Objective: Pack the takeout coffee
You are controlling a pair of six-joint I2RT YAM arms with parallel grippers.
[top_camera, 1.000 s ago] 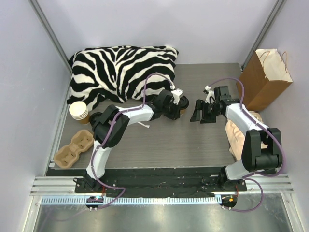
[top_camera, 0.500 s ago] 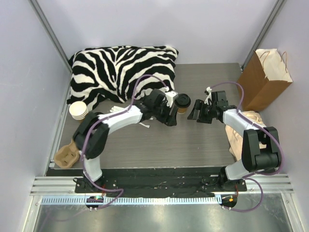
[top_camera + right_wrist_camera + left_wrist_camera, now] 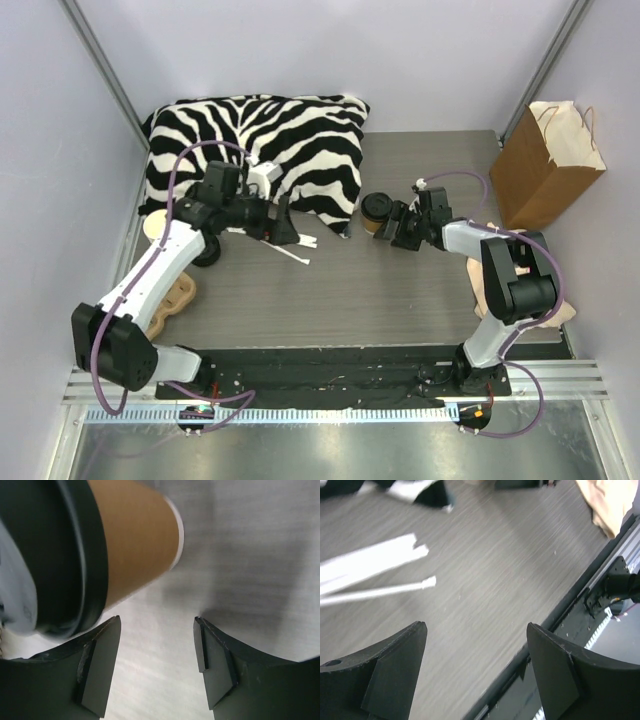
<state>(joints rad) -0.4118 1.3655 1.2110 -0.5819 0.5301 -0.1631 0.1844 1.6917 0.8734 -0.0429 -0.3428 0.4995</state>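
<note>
So the takeout coffee (image 3: 377,210) stands on the table (image 3: 400,300), right by the corner of the zebra pillow (image 3: 250,140). The right gripper (image 3: 397,229) sits just beside it, jaws spread with only bare tabletop between them. The left gripper (image 3: 284,222) is well apart, over by the pillow, jaws wide and holding nothing.

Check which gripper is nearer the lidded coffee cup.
Right. The right gripper is open just beside the takeout coffee, not gripping it; the left gripper is farther off, by the zebra pillow.
</note>
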